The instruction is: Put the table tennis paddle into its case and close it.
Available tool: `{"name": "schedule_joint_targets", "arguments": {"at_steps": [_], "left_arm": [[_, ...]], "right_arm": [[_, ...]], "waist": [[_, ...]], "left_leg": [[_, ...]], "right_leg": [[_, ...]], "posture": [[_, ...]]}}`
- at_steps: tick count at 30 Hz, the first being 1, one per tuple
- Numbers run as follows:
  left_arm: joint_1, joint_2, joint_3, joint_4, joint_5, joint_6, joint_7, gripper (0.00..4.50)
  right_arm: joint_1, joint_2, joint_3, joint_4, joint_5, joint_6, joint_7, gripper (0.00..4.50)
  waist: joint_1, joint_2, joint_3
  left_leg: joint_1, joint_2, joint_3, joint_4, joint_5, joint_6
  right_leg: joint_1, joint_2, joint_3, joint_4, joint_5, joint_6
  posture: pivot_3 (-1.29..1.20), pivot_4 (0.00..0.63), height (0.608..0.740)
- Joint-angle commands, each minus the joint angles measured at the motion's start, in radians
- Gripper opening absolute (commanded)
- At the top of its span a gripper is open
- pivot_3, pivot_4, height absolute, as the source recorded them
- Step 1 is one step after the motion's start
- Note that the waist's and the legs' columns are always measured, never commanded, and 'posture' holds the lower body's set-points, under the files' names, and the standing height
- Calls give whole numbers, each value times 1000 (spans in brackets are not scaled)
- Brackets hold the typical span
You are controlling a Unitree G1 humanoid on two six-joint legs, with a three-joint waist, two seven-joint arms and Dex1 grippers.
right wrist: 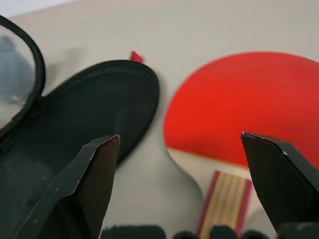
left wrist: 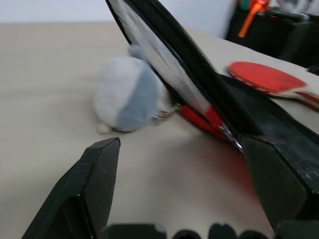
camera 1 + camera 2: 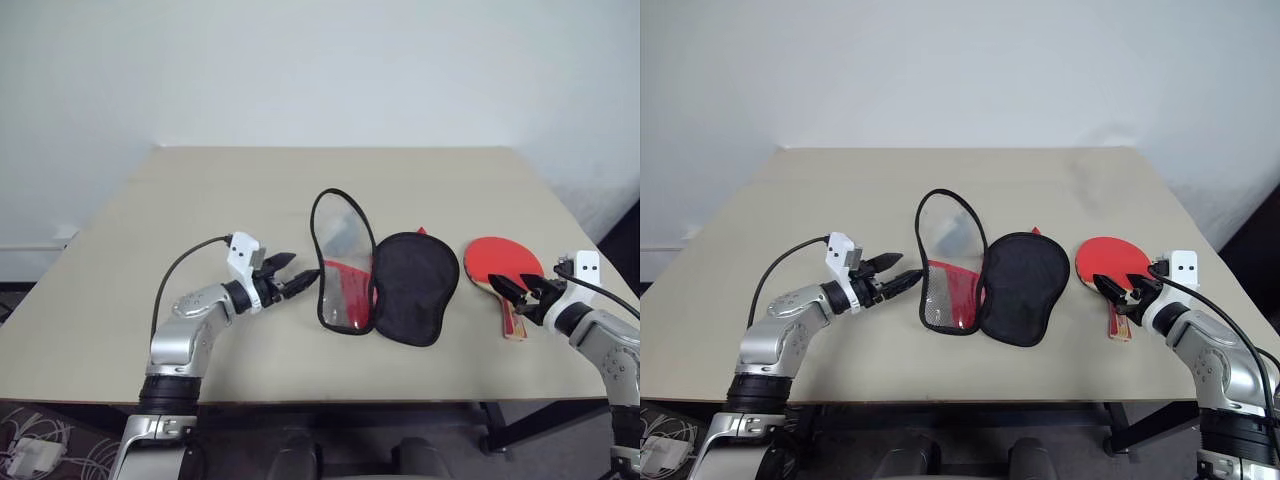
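Nearest the robot, the right gripper (image 3: 518, 293) hangs with its fingers spread wide, empty, right over the handle of the table tennis paddle (image 3: 503, 266). The paddle lies flat on the table (image 3: 200, 190), red face up, toward the table's right side. Its long axis runs near to far: the pale striped handle points back toward the robot and the round blade lies beyond the gripper. The right arm is clearly the nearer one to it; judged from this, the pickup falls to that arm, closing across the handle.

The left gripper (image 3: 290, 273) is likewise spread and empty, its tips pointing rightward at the near left edge of the case (image 3: 385, 285), close to it; contact cannot be confirmed. The case lies unzipped at table centre, just left of the paddle and apart from it: its black half lies flat, its clear-panelled half stands raised. A small grey-and-white soft lump (image 2: 127, 94) sits beyond that raised flap.

Count: one paddle, one case, one lump, two grippers.
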Motion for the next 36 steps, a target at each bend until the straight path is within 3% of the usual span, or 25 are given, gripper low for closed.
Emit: {"name": "schedule_joint_targets", "arguments": {"at_steps": [1,8,15,29,32,36], "left_arm": [[-53,-8,-18,18,1,-16,-26,4071],[-98,-11,-19,66,-37,8,-101,4071],[-76,79,13,35,-135,126,-243,4071],[-37,93,0,33,-120,128,-237,4071],[-32,90,3,27,-121,128,-225,4071],[-28,87,0,21,-120,126,-218,4071]], "right_arm": [[35,25,-53,-84,29,39,-57,4208],[98,39,-89,-119,43,90,-98,4208],[112,35,-90,-109,30,98,-106,4208],[9,36,13,10,-48,106,-110,4208],[-5,34,18,12,-55,125,-115,3593],[-11,34,13,9,-59,154,-121,2211]], "waist": [[2,0,0],[3,0,0],[-2,0,0],[0,-1,0],[-1,-1,0],[-1,-1,0]], "left_leg": [[-1,0,0,0,0,0],[-9,0,0,3,0,1],[-9,0,-1,3,0,1],[-9,0,-1,3,0,1],[-9,0,0,3,1,1],[-9,0,-1,3,0,1]], "right_leg": [[0,0,0,0,0,0],[-6,0,0,1,0,0],[-7,0,0,1,0,0],[-7,0,0,1,0,0],[-6,0,0,1,0,0],[-7,1,0,2,0,0]], "posture": [[0,0,740],[0,0,740],[0,0,740],[0,0,740],[0,0,740],[0,0,740]]}}
